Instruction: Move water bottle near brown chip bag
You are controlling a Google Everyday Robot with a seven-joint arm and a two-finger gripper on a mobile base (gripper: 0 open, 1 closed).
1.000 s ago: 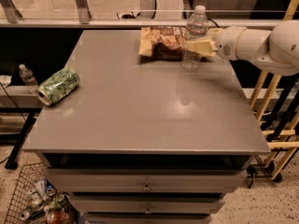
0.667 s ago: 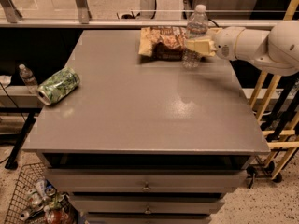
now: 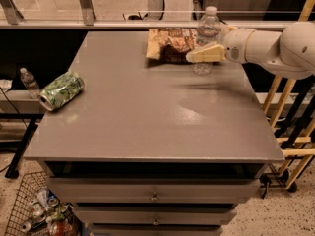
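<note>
Near the desk's point(image 3: 147, 117) far right corner, the gripper point(image 3: 198, 56) is open at the upright water bottle's middle, just beside the brown chip bag point(image 3: 167, 41). A sideways knock could topple the tall bottle onto the bag or over the far edge.

The arm point(image 3: 278, 45) reaches in roughly level from the right of the bottle point(image 3: 208, 26), narrowing to a white wrist point(image 3: 237, 45). The tan gripper point(image 3: 198, 54) points left at the bottle's mid-height, crossing its front.
</note>
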